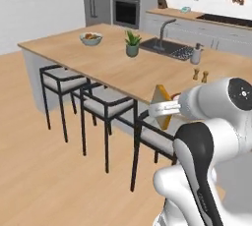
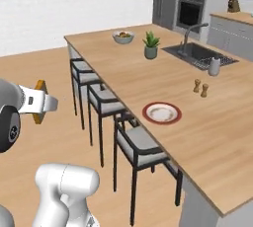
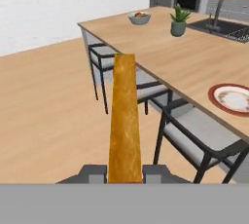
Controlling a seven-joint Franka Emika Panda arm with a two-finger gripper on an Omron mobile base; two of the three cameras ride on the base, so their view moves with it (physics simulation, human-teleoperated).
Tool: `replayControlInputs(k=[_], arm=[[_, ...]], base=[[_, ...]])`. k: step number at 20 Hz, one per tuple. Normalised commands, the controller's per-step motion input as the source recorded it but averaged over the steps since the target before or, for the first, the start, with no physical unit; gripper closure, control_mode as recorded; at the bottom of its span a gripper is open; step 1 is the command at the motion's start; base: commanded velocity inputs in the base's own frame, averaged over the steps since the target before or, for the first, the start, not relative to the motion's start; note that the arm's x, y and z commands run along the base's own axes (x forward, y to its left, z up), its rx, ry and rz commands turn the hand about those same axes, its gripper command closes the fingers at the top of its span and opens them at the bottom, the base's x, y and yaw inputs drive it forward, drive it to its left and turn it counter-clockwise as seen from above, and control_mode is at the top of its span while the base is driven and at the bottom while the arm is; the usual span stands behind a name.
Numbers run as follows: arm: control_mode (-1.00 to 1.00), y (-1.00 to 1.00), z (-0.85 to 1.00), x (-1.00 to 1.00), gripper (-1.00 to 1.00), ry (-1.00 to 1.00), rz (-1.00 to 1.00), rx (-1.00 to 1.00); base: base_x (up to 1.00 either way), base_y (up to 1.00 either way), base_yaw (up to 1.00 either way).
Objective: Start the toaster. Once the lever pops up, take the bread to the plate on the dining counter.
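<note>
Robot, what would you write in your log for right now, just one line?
gripper: shut on bread | bread: edge-on, off the dining counter, above the stools | plate: bare, on counter edge | next: carry bread to plate

The counter (image 2: pixel 148 88) has a smooth, matt light-wood top. The bread (image 3: pixel 125 116) shows a rough, grainy orange-brown crust. The plate (image 2: pixel 162 113) looks like glazed ceramic with a red rim. The stools (image 2: pixel 138 144) pair matt black metal frames with grey cloth seats. The floor (image 1: pixel 39 171) is pale wood.
</note>
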Motion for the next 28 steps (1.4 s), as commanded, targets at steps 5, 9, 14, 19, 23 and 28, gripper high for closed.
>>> replayControlInputs(k=[5, 9, 14, 19, 23, 28], arm=[[1.00, 0.00, 0.00, 0.00, 1.00, 0.00, 0.00, 0.00], [1.00, 0.00, 0.00, 0.00, 1.00, 0.00, 0.00, 0.00], [1.00, 0.00, 0.00, 0.00, 1.00, 0.00, 0.00, 0.00], [1.00, 0.00, 0.00, 0.00, 1.00, 0.00, 0.00, 0.00], [1.00, 0.00, 0.00, 0.00, 1.00, 0.00, 0.00, 0.00], [1.00, 0.00, 0.00, 0.00, 1.00, 0.00, 0.00, 0.00]], base=[[0.71, 0.63, -0.74], [0.54, 0.44, -0.73], [0.37, 0.37, -0.63], [0.60, 0.48, -0.55], [0.56, 0.49, -0.44], [0.43, 0.42, -0.27]])
